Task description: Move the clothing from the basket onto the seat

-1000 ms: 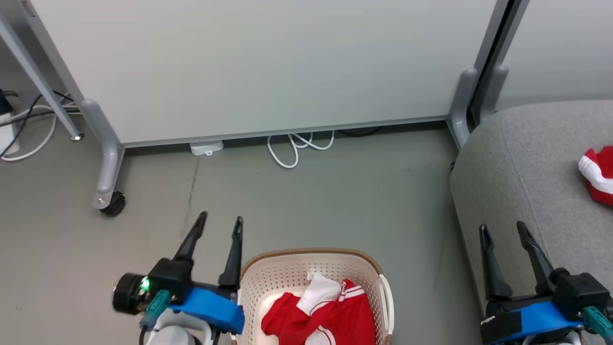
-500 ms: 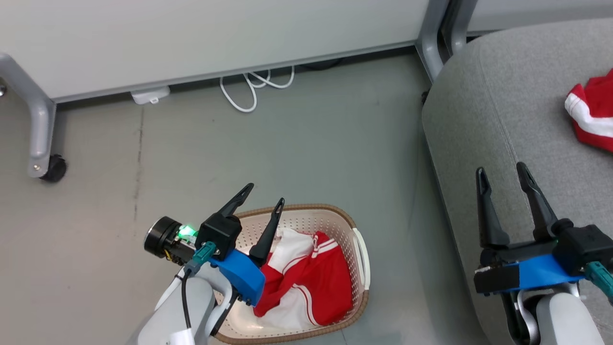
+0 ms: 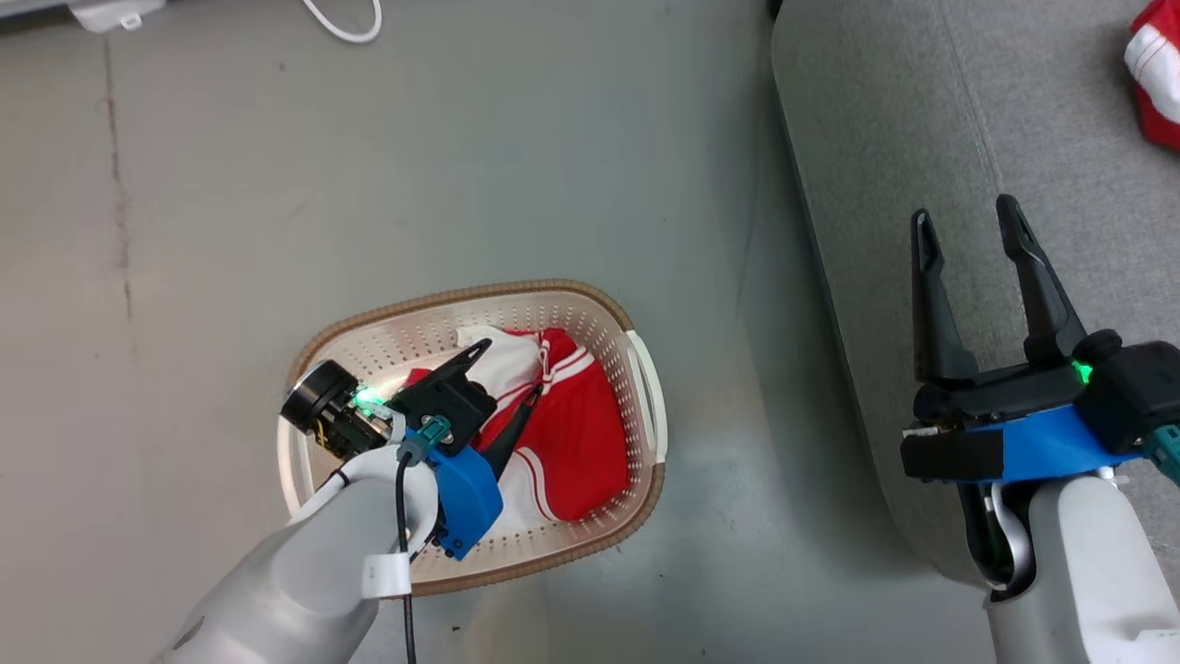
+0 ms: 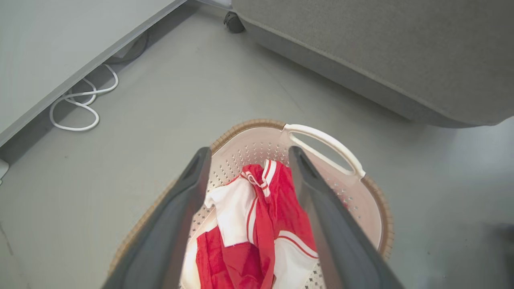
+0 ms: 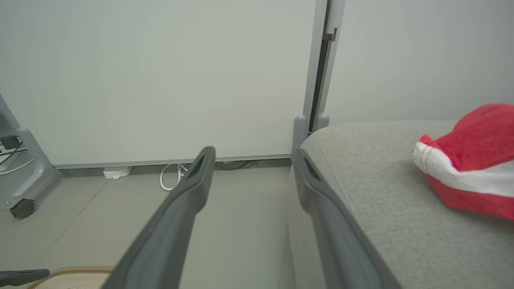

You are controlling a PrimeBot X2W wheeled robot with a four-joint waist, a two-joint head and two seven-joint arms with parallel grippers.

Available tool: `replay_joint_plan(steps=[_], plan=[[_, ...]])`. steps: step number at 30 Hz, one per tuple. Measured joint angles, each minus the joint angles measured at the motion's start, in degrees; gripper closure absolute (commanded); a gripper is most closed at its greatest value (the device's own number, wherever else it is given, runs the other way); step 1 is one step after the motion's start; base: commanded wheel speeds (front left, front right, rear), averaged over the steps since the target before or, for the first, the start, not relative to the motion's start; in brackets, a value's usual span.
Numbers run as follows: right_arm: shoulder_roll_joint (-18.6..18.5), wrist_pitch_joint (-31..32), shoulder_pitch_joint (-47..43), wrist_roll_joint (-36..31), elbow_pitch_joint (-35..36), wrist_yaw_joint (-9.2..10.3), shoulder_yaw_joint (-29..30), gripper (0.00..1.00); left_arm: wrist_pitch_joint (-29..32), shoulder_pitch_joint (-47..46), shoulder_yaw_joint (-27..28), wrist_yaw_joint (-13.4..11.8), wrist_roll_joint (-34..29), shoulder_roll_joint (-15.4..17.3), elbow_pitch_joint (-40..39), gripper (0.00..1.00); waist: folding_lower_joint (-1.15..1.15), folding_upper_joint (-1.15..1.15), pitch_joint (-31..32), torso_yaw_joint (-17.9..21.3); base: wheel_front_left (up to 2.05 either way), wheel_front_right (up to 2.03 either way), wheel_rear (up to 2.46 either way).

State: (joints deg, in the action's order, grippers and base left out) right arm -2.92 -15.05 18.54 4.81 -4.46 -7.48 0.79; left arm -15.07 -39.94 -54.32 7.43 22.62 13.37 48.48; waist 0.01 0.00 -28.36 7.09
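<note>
The cream basket (image 3: 479, 295) with its brown rim stands on the floor, holding red clothing (image 3: 576, 433) with white stripes and panels. My left gripper (image 3: 509, 369) hangs open just above that clothing, pointing down into the basket, with nothing between its fingers. Along the left wrist view the clothing (image 4: 261, 216) lies between and below the spread fingers of the left gripper (image 4: 249, 150). My right gripper (image 3: 963, 210) is open and empty over the near edge of the grey seat (image 3: 885, 120). Another red and white garment (image 5: 474, 160) lies on the seat (image 5: 381, 192).
A pale partition panel (image 5: 160, 80) on a wheeled grey foot (image 5: 22, 208) stands behind the floor area. White cable loops (image 4: 76, 112) lie at its base. The basket's white handle (image 4: 325, 142) faces the seat, with a strip of bare floor between them.
The head camera has tilted down, shifting the whole picture. My left gripper has swung from beside the basket's left rim to over the clothing inside it. The right gripper stays open by the seat.
</note>
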Motion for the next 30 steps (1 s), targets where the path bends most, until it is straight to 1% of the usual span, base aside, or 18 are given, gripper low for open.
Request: replay_joint_plan(steps=[5,9,13,18,24,30], plan=[[0.0,0.0,1.86,0.43,0.7,-0.01,-0.25,0.0,0.53,-3.79,-7.87,0.0,2.82,0.0,5.78,0.0,0.0,0.0,-4.86,1.45,0.0,0.0,0.0],[0.01,0.01,3.34,0.87,1.46,-0.01,-0.36,0.0,2.91,-6.3,-13.58,0.0,5.1,-0.12,9.45,0.0,0.0,0.0,-8.41,2.39,0.0,0.0,0.0],[0.0,0.0,4.83,1.3,2.33,-0.01,-0.54,0.0,3.24,-8.11,-16.72,0.0,7.28,-0.1,11.6,0.0,0.0,0.0,-11.82,3.2,0.0,0.0,0.0],[0.0,0.01,6.3,1.42,3.28,-0.01,-0.64,0.0,4.52,-9.89,-18.24,0.0,8.73,0.08,13.97,0.0,0.0,0.0,-15.85,3.86,0.0,0.0,0.0],[0.0,0.01,8.16,1.86,4.02,-0.01,-0.99,0.0,6.19,-12.21,-18.76,0.0,9.79,0.43,15.62,0.0,0.0,0.0,-20.42,4.17,0.0,0.0,0.0],[0.01,0.0,9.37,1.93,4.91,-0.01,-1.51,0.0,6.47,-14.79,-18.94,0.0,9.57,0.49,16.75,0.0,0.0,0.0,-24.22,4.08,0.0,0.0,0.0]])
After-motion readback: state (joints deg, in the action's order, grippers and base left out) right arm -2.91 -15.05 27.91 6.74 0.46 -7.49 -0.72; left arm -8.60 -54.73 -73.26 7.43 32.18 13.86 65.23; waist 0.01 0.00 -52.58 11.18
